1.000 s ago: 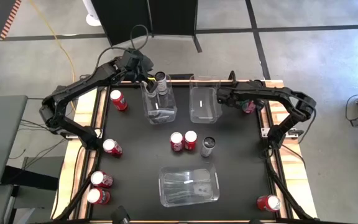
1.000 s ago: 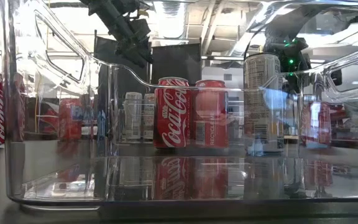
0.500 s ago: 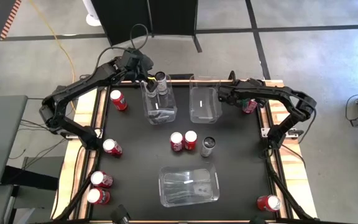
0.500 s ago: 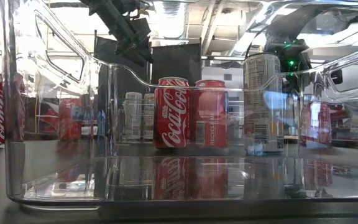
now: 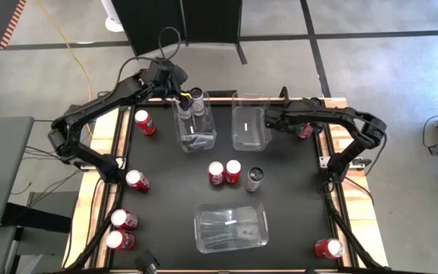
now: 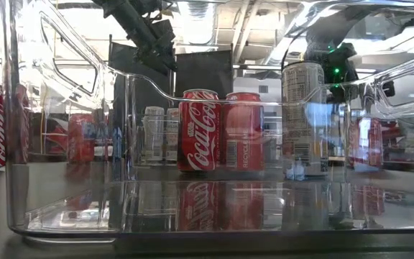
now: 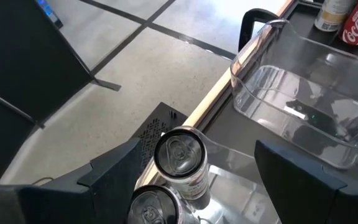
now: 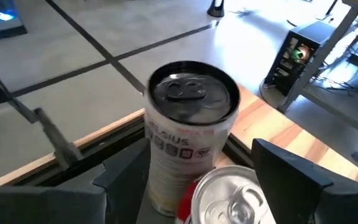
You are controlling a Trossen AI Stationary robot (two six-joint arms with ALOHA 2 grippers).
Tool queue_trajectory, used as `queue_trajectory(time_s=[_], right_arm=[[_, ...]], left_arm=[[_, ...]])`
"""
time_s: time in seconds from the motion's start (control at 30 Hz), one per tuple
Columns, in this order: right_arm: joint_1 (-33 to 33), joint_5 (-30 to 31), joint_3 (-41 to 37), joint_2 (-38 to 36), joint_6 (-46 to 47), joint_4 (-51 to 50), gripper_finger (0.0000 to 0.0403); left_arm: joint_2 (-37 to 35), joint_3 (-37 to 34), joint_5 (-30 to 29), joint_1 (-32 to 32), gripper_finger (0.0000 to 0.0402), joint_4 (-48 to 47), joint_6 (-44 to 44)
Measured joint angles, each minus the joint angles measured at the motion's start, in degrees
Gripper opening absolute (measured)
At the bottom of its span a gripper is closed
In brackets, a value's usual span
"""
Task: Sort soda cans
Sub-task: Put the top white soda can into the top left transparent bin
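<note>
My left gripper [image 7: 197, 171] hangs open over the far-left clear bin [image 5: 195, 131]. Two silver soda cans [image 7: 180, 155] stand upright on that bin's floor, below and between the fingers, apart from them. My right gripper [image 8: 197, 186] is open at the table's far right corner, its fingers on either side of a red can's silver top [image 8: 229, 194]. A pale can [image 8: 190, 134] stands just beyond it. In the high view that red can [image 5: 304, 130] shows partly under the right arm. Two red cans [image 5: 225, 172] and a silver one [image 5: 255, 179] stand mid-table.
An empty clear bin [image 5: 251, 125] stands at the far middle and another [image 5: 232, 225] at the near middle. Several red cans stand along the left edge [image 5: 137, 180], and one sits at the near right corner [image 5: 328, 247]. A wooden frame [image 5: 333, 144] borders the black mat.
</note>
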Motion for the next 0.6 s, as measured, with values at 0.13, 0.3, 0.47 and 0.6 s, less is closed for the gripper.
queue_trajectory(time_s=[0.13, 0.3, 0.47, 0.6], right_arm=[[-0.85, -5.79, 0.00, 0.00, -4.10, 0.06, 0.0296], [-1.11, -8.35, 0.00, 0.00, -7.42, -0.27, 0.0296], [-0.75, -5.38, 0.00, 0.00, -5.76, 0.01, 0.0296], [-2.01, -5.08, 0.00, 0.00, -10.39, 1.97, 0.0296]], left_arm=[[0.00, 0.01, 0.01, 0.17, 0.0309, -0.14, 1.07], [0.00, 0.02, 0.02, 0.17, 0.0309, -0.17, 1.95], [0.01, 0.00, 0.02, 0.17, 0.0309, -0.18, 1.96], [0.00, 0.02, 0.02, 0.17, 0.0309, -0.18, 2.33]])
